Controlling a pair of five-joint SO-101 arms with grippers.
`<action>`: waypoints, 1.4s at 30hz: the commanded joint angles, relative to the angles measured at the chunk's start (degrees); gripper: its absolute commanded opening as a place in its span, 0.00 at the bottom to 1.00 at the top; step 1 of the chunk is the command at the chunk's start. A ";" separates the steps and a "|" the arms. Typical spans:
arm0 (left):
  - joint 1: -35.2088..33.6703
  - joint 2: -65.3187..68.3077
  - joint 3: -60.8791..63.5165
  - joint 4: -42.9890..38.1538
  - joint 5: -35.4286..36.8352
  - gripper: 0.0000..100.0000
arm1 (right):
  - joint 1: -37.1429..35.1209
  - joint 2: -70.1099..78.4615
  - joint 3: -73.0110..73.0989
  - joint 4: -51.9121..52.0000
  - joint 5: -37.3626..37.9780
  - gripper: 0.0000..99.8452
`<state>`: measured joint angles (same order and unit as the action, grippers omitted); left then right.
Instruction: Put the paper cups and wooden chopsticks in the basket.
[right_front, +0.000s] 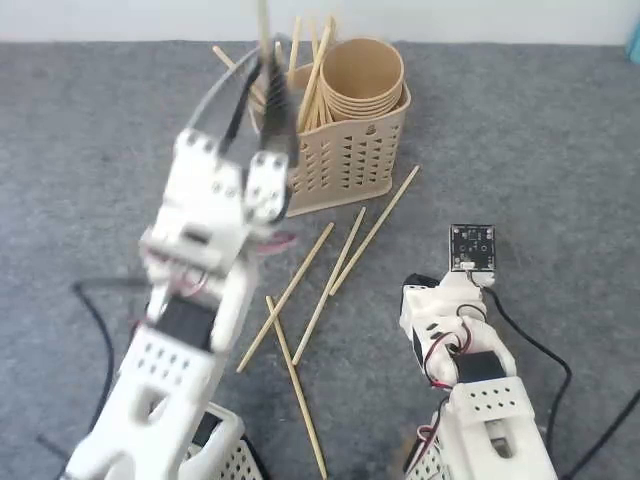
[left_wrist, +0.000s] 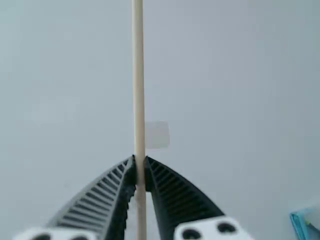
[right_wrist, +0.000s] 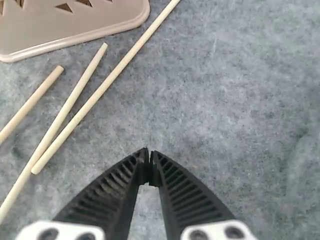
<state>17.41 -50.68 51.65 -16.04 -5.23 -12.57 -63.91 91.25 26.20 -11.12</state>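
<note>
Left pincer (left_wrist: 139, 162): clamped on a chopstick (left_wrist: 138, 75), which is held upright high above the basket (right_front: 345, 160) rim.
Right pincer (right_wrist: 149, 155): closed, nothing gripped; pointed at the surface (right_front: 520, 130).
Cups (right_front: 365, 70): stacked in the basket.
Loose chopsticks (right_front: 285, 297): four, laid on the surface before the basket.

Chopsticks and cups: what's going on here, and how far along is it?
The left gripper, its jaws shut on one chopstick held upright, is high above the basket. The basket holds a stack of paper cups and several chopsticks. Four loose chopsticks lie on the grey carpet in front of it. The right gripper sits low over the carpet near them, jaws shut on nothing.
</note>
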 joint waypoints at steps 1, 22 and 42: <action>-2.02 14.86 -11.03 -1.41 0.18 0.01 | 0.22 -1.36 -0.18 -1.54 0.79 0.01; -10.11 39.12 -23.60 6.51 -0.18 0.02 | 0.13 -1.36 -0.18 -1.54 0.88 0.01; -10.55 9.32 -23.34 46.77 0.18 0.04 | 0.13 -1.36 -0.26 -1.54 0.88 0.01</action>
<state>7.47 -32.75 28.44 17.54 -5.23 -12.66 -63.91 91.25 26.20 -11.12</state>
